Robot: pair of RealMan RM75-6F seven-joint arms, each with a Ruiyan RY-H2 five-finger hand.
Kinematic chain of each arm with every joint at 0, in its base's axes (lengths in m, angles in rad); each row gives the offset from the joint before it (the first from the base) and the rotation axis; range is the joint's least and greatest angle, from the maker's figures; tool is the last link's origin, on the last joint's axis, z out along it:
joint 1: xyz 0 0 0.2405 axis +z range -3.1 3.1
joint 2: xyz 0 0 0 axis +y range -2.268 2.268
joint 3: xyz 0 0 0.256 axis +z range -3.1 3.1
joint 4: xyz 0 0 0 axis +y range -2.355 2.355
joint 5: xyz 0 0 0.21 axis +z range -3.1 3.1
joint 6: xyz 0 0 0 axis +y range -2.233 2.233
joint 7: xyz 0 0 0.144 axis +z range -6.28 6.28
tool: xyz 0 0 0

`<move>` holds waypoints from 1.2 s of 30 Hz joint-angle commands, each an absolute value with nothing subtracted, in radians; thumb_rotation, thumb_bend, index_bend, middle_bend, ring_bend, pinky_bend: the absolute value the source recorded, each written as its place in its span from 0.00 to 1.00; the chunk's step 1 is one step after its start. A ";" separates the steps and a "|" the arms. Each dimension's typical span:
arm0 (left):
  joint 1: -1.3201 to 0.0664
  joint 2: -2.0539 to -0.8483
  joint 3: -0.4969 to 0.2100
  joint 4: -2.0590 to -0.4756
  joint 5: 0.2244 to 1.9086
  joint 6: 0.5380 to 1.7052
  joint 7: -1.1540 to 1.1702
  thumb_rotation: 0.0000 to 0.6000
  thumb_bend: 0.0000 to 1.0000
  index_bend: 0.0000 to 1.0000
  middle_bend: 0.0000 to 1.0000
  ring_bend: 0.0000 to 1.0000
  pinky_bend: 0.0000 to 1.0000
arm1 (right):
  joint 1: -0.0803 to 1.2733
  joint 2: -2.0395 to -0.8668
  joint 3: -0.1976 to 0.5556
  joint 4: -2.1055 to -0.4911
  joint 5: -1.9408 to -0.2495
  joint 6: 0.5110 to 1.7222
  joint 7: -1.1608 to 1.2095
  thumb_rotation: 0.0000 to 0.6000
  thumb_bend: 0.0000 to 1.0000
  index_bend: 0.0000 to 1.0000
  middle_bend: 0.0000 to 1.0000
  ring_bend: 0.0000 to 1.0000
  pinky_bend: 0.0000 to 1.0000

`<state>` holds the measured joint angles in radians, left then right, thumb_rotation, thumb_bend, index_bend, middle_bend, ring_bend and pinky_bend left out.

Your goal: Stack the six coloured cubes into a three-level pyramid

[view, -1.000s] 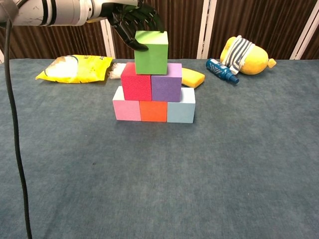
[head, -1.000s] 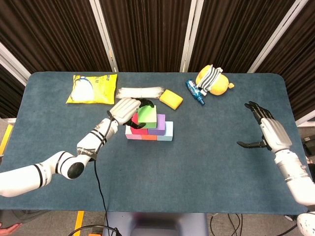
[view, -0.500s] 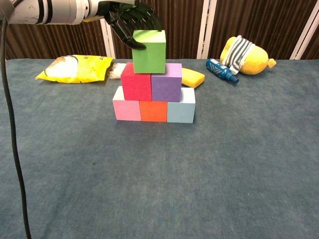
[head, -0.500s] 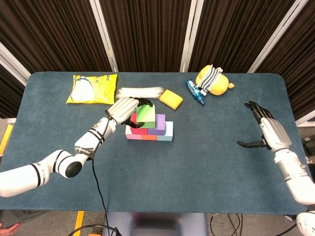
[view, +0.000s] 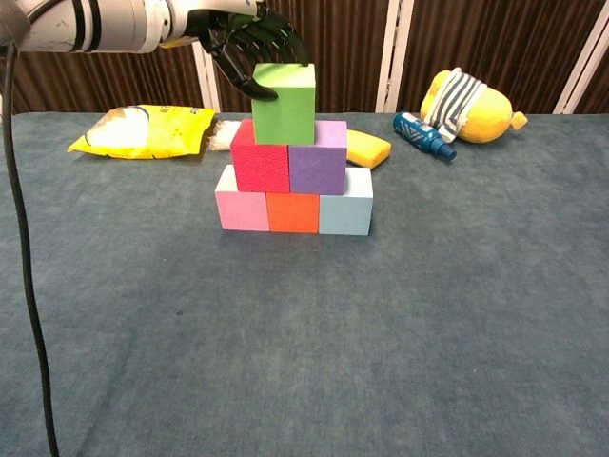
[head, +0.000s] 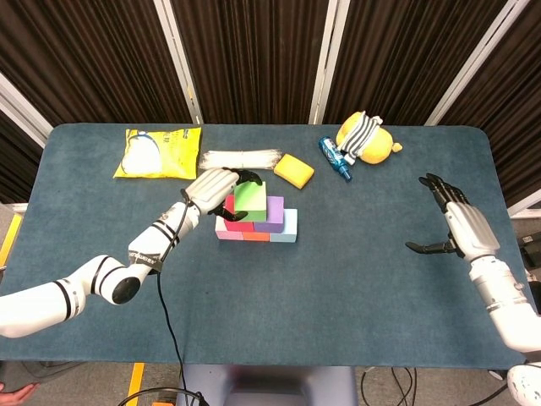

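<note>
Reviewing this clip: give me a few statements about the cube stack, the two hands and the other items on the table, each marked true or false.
1. The green cube sits on top of the red cube and purple cube. True.
2. The bottom row, left to right in the chest view, is orange, pink, light blue. False: it is pink cube, orange cube, light blue cube.
3. The left hand grips the green cube. True.
4. The right hand holds the blue bottle. False: it holds nothing, fingers apart; the blue bottle lies beside the yellow plush toy.
5. The yellow sponge lies on the table behind the stack. True.
</note>
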<state>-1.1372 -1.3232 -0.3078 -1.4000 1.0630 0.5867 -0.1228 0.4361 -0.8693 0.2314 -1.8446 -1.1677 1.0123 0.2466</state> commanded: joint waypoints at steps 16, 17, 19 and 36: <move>-1.135 -1.318 -0.302 -1.396 1.092 0.587 -0.141 1.00 0.33 0.21 0.24 0.17 0.24 | 0.432 -0.870 0.233 -1.844 -1.168 1.014 0.252 1.00 0.19 0.10 0.10 0.00 0.07; -1.136 -1.319 -0.301 -1.396 1.092 0.586 -0.139 1.00 0.33 0.20 0.23 0.17 0.23 | 0.432 -0.870 0.234 -1.843 -1.169 1.014 0.254 1.00 0.19 0.09 0.10 0.00 0.06; -1.137 -1.318 -0.300 -1.396 1.088 0.584 -0.136 1.00 0.33 0.19 0.22 0.16 0.23 | 0.432 -0.870 0.234 -1.841 -1.169 1.010 0.258 1.00 0.19 0.08 0.10 0.00 0.06; -1.129 -1.294 -0.286 -1.441 1.074 0.593 -0.113 1.00 0.34 0.00 0.01 0.00 0.16 | 0.433 -0.871 0.238 -1.835 -1.170 1.006 0.270 1.00 0.19 0.07 0.10 0.00 0.03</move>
<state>-1.1305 -1.2968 -0.2866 -1.4380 1.0737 0.5919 -0.1128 0.4327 -0.8705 0.2379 -1.8349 -1.1703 1.0062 0.2698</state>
